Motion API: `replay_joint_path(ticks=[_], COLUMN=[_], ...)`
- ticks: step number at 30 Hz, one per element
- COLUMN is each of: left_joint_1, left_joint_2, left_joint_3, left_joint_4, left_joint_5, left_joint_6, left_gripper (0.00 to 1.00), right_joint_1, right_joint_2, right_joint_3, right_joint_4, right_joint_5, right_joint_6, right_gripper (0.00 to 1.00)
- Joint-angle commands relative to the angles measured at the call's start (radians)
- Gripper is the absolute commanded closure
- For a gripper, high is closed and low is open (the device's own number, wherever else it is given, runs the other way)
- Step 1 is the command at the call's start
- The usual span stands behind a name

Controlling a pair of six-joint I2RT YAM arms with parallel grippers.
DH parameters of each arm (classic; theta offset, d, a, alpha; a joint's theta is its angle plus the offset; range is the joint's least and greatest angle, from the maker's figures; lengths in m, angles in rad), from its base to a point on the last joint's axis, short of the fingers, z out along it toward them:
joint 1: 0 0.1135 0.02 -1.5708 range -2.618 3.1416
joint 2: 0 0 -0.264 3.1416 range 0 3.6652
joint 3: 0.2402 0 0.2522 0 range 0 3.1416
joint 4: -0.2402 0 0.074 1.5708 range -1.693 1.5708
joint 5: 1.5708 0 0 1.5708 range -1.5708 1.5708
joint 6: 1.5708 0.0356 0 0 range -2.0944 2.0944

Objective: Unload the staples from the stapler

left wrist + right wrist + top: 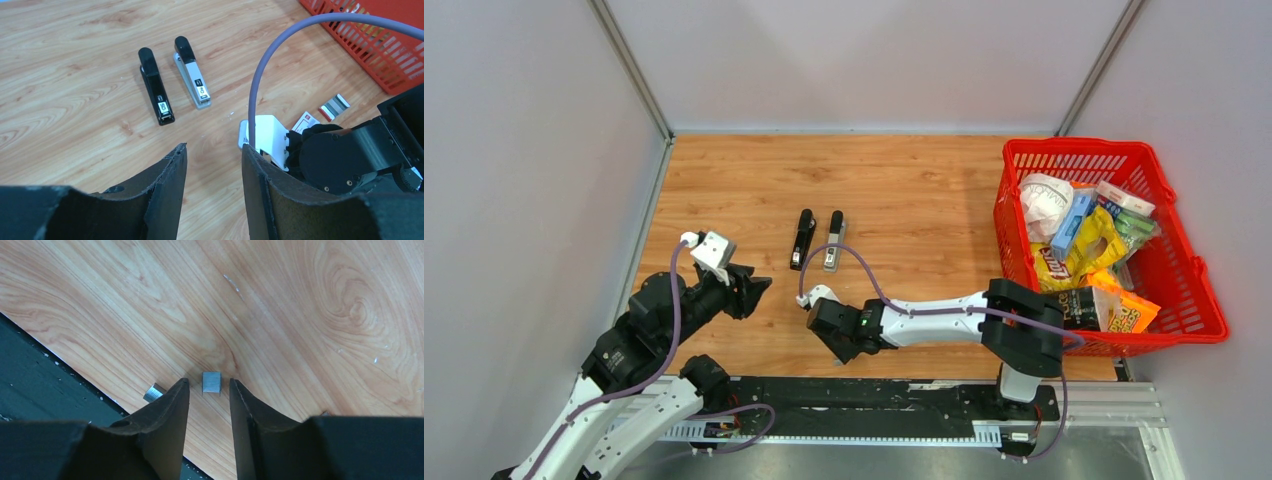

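Red plastic basket [1074,146] stands at the right side of the wood-grain worktop [904,180]. Contents noted:
- yellow crisp packet [1079,255]
- orange packet [1129,312]
- blue packet [1072,222]
- crumpled white bag [1044,198]

Near the basket's wall, a small red-and-white cardboard box [306,120] lies on the worktop, partly hidden. A red-edged, grey-banded piece [335,106] lies just beside it, on the basket side.

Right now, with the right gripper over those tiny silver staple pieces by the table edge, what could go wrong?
One: the small silvery staple block between the fingers of the open right gripper is low and flat, so closing could skid it away. Two: the second silvery staple bit lies outside the fingers, close to the near edge of the wooden table; a brushing finger might push it off onto the dark base.
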Motion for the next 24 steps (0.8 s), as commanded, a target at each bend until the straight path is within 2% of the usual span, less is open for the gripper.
replay_joint_path(ticks=[1, 13, 24], left_joint_1=[-0.001, -0.001, -0.001], left_joint_2=[0.002, 0.004, 0.005], left_joint_3=[-0.002, -0.004, -0.004], left_joint_4=[0.011, 0.015, 0.013], left_joint_5=[-0.003, 0.000, -0.001], left_joint_6=[0.023, 0.025, 0.022], left_gripper=[0.48, 0.48, 0.48], right_joint_1=[0.010, 0.014, 0.014], right_joint_2=[0.003, -0.010, -0.141], right_joint_3=[0.021, -0.003, -0.043], right_joint_4=[0.031, 0.030, -0.004], right_joint_5=[0.029, 0.047, 0.108], right_joint_6=[0.019, 0.041, 0.067], right_gripper=[0.64, 0.84, 0.87])
